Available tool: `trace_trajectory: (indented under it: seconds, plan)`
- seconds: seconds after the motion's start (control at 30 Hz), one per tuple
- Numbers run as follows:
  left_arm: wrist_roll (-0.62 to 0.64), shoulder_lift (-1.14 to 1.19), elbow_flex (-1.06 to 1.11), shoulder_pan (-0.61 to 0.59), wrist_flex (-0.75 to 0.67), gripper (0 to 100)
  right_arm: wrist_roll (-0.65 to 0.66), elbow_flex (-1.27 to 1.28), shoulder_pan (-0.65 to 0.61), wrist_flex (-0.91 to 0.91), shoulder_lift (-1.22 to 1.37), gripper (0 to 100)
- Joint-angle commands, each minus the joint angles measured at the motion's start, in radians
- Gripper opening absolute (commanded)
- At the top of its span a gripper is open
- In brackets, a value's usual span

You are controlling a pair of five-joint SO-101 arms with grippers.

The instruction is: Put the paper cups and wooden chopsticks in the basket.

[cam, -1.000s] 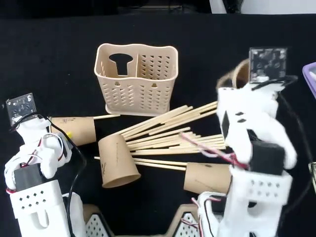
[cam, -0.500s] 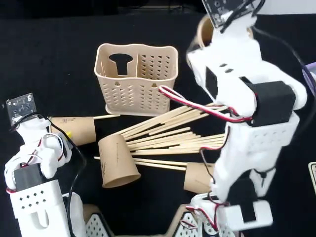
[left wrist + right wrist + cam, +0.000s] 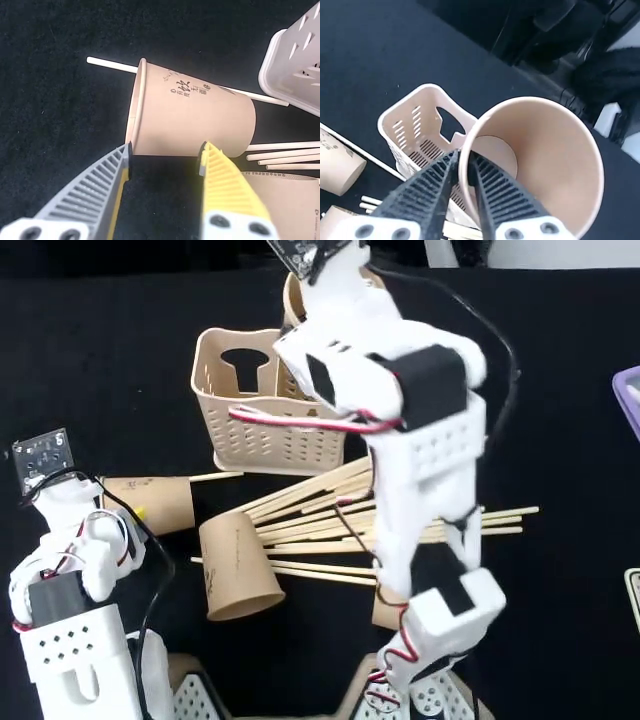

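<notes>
My right gripper [image 3: 462,157] is shut on the rim of a paper cup [image 3: 540,160] and holds it just above the beige slotted basket [image 3: 405,131]. From above, that cup [image 3: 291,298] shows behind the right arm at the basket's [image 3: 232,335] far right corner. My left gripper [image 3: 165,156] is open, a finger on each side of a cup lying on its side [image 3: 192,117], apart from it. That cup [image 3: 152,502] lies left of the pile of wooden chopsticks [image 3: 315,520]. A second cup [image 3: 238,565] lies at the pile's front, and a third [image 3: 388,606] is partly hidden by the right arm.
One chopstick [image 3: 107,63] runs under the left cup toward the basket [image 3: 295,65]. A purple object [image 3: 630,390] sits at the right edge of the black table. The right arm's white links stretch over the chopstick pile.
The right arm has swung up and to the left from the table's right side, carrying its cup to above the basket. The left arm has kept still.
</notes>
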Motion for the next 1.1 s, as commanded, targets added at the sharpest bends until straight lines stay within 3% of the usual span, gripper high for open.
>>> trace_trajectory:
  seconds: [0.0, 0.53, 0.77, 1.07]
  plan:
    - [0.005, -0.008, -0.007, -0.007, -0.02, 24, 0.008, -0.039, -0.015, -0.017, 0.022, 1.1]
    - [0.005, -0.009, -0.007, -0.008, -0.018, 24, 0.132, -0.039, -0.017, 0.026, 0.148, 1.5]
    - [0.005, -0.008, -0.007, -0.007, -0.018, 24, 0.13, -0.048, -0.032, 0.038, 0.128, 24.0]
    - [0.005, -0.008, -0.007, -0.007, -0.018, 24, 0.038, -0.038, -0.043, 0.041, -0.131, 25.4]
